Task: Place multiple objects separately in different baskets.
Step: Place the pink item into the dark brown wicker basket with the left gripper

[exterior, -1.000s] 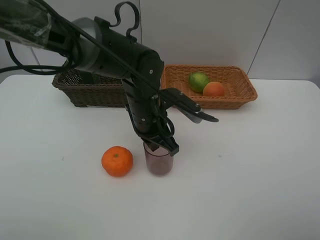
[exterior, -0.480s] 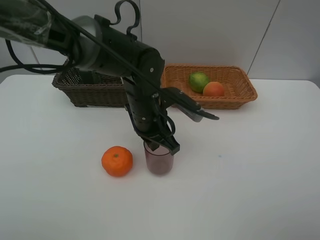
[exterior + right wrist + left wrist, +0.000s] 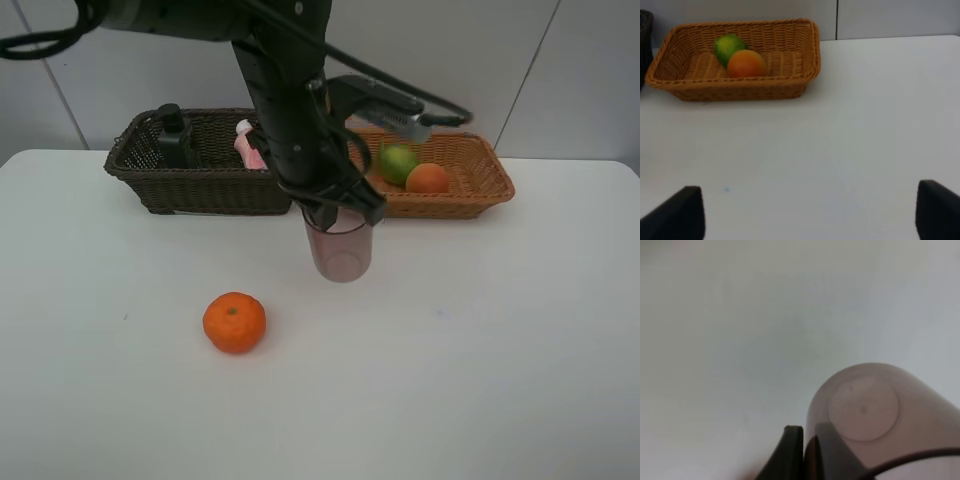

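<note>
My left gripper (image 3: 338, 208) is shut on the rim of the translucent purplish cup (image 3: 341, 252) and holds it upright above the table, in front of the gap between the two baskets. In the left wrist view the cup (image 3: 875, 410) hangs below the gripper (image 3: 807, 436), one finger outside the wall and one inside. The orange mandarin (image 3: 234, 322) lies on the table, nearer the front and to the left. The dark brown basket (image 3: 200, 190) holds the dark green pump bottle (image 3: 172, 135) and the pink bottle (image 3: 248, 146). The light basket (image 3: 470, 195) holds the green fruit (image 3: 397, 162) and the peach (image 3: 428, 178). My right gripper (image 3: 810, 220) stands open over bare table.
The white table (image 3: 500, 350) runs wide in front and to the right. In the right wrist view the light basket (image 3: 740, 90) sits ahead with the green fruit (image 3: 729, 46) and the peach (image 3: 746, 63) inside. A grey wall stands behind the baskets.
The left gripper has lifted the cup off the table and carried it back toward the baskets. The arm no longer hides the dark basket's contents. The mandarin has not moved.
</note>
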